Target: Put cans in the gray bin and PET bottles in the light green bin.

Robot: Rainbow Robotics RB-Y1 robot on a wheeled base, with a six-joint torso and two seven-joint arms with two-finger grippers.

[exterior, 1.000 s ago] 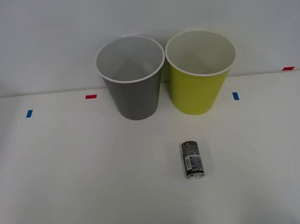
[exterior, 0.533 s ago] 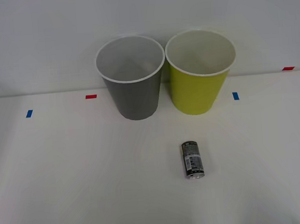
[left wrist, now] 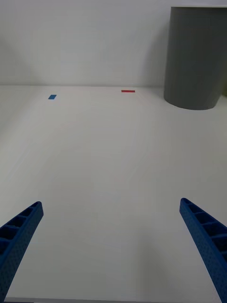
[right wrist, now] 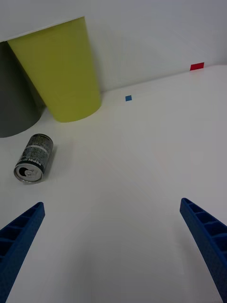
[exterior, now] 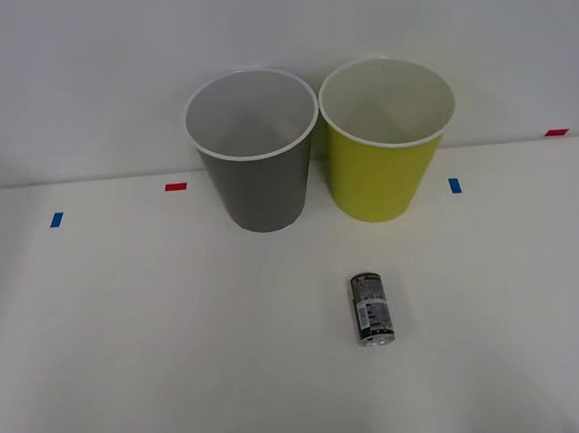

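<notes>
You're seeing the right gripper (right wrist: 113, 251) as two bright blue fingers (right wrist: 208, 241), ribbed in ladder-like cells and tapering to points. Your left gripper (left wrist: 113, 251) matches: same blue, same ribbed wedge fingers (left wrist: 19, 236).

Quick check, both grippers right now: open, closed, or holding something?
Left gripper: open, holding nothing, above the bare table.
Right gripper: open, holding nothing; the can lies apart from it.
</notes>
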